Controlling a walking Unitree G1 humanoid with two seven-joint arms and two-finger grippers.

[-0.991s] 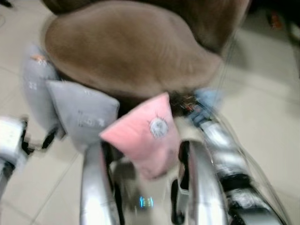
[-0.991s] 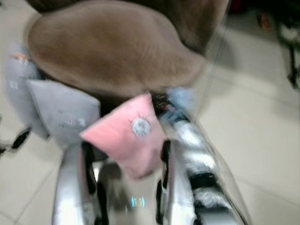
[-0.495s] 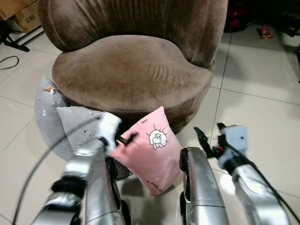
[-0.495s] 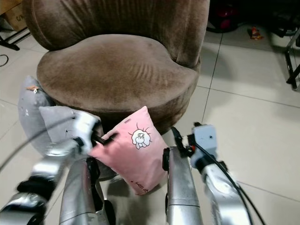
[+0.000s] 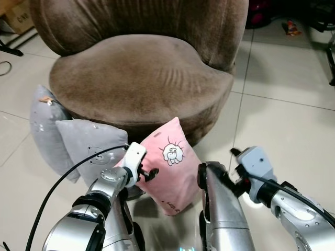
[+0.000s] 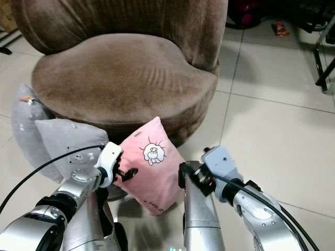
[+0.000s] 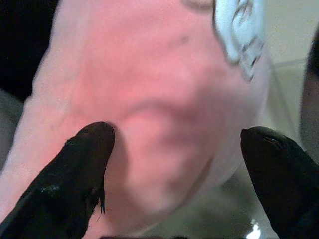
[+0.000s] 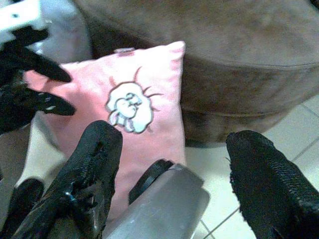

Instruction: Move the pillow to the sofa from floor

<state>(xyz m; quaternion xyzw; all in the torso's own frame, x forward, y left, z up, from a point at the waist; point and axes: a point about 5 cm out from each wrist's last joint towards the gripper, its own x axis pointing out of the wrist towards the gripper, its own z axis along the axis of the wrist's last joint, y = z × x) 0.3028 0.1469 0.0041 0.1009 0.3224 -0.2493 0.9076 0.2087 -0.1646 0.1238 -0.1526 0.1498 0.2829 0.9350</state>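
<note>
We find the left end effector [image 5: 148,173] spread wide against the pillow's left edge, one fingertip [image 7: 92,144] touching the fabric, evidently lining up a grasp. The right end effector [image 8: 172,164] hangs wide open just beside it. The square pink fabric pillow with a white cartoon patch [image 5: 170,159] stands tilted on the tiled floor [image 5: 282,120], leaning at the base of the round brown plush sofa [image 5: 141,73].

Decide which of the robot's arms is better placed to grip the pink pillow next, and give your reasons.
Left. The left end effector is open right at the pink pillow, one finger pressing its fabric. The right end effector is also open but sits farther back, over the floor beside the pillow.
</note>
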